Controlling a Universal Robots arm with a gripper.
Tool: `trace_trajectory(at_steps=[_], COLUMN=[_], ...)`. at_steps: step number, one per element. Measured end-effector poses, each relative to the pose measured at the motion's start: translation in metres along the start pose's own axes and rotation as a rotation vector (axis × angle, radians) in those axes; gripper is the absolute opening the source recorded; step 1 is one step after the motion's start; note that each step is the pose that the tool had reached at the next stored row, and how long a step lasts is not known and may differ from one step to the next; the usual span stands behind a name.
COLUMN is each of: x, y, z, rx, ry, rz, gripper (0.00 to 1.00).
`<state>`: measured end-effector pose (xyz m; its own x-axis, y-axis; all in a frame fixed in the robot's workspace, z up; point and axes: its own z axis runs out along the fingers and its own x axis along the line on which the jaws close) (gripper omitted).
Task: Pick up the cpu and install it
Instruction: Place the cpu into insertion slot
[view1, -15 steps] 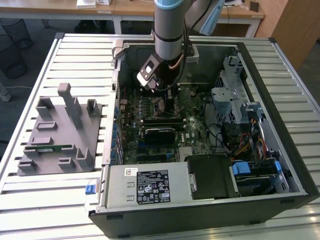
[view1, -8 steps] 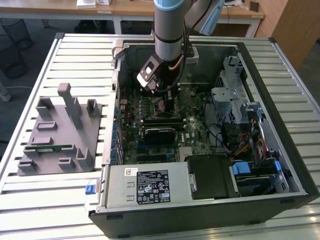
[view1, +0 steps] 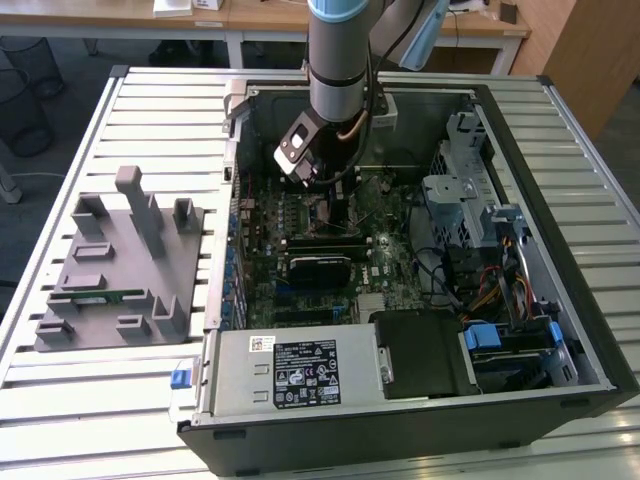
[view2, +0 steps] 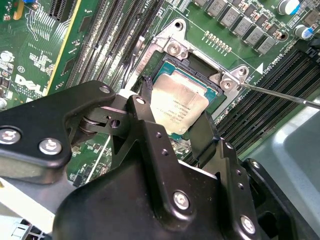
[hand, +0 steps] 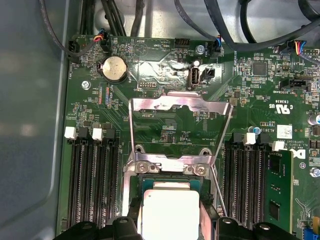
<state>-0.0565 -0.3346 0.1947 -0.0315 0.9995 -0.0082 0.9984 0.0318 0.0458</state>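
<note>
— What is gripped by the gripper (view2: 174, 111)?
— The cpu (view2: 177, 102) is gripped. The fingers (view2: 202, 132) are drawn in only to the chip's width, and two opposite edges of it are pinched between them. In the first wrist view the same hold is seen, with the pale metal top flanked by the dark fingertips (hand: 210, 226).

— Where is the cpu placed?
— It is held directly over the socket (view2: 195, 69), inside the socket's metal frame and nearly level with it (whether it is fully seated cannot be told).

— What is found just beside the socket?
— The load plate (hand: 180, 107) is swung up and open, hinged at one edge of the socket by two screws. The thin lever (view2: 280, 95) is unlatched and angled away from the socket. Rows of memory slots (hand: 90, 175) are laid out on both sides of the socket, and a green memory module (hand: 277, 185) is seated in a slot farther out on one side.

— And farther from the socket?
— Beyond the open load plate, a coin battery (hand: 114, 67) is mounted on the motherboard (hand: 100, 110), and dark cables (hand: 240, 30) are run past the board's edge. In the exterior view the arm (view1: 340, 60) is seen upright above the socket, inside the open computer case (view1: 420, 425). Outside the case, well apart from the socket towards the exterior view's left, a grey holder (view1: 120, 270) is set on the slatted table (view1: 100, 420).
</note>
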Motion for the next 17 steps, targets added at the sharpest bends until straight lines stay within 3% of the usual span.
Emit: trace_trajectory(at_steps=[6,7,17], x=[0.0000,0.0000,0.0000], y=[0.0000,0.0000,0.0001], z=[0.0000,0.0000,-0.0011], rx=[0.0000,0.0000,0.0000], ry=[0.0000,0.0000,0.0001], rz=[0.000,0.000,0.002], gripper=[0.55,0.61,0.61])
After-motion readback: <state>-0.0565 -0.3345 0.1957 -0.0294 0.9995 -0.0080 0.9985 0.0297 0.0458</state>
